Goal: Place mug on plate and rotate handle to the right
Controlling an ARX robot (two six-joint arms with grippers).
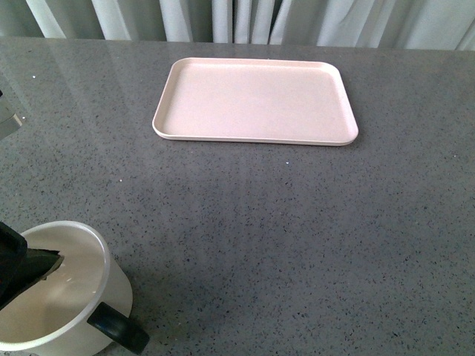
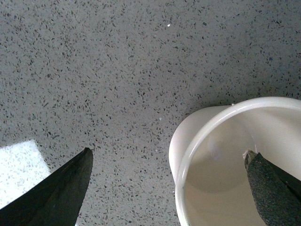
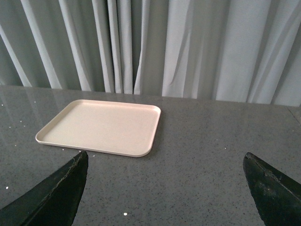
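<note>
Mug (image 1: 74,293): white, upright on counter (image 1: 297,237), near-left corner of front view, well apart from plate.
Handle (image 1: 119,328): black loop, points toward near-right side of mug.
Plate (image 1: 256,100): pale pink, flat on counter at far centre, near curtain (image 3: 188,47).
Left end effector (image 2: 168,151): fingers apart, straddling mug rim; one finger (image 2: 273,188) inside mug, the other (image 2: 56,193) outside and clear of the wall; not clamped. Cannot tell if inner finger touches the wall.
Right end effector (image 3: 165,154): fingers wide apart, holds nothing, above counter, faces plate and curtain.
Counter: grey, speckled, glossy.
</note>
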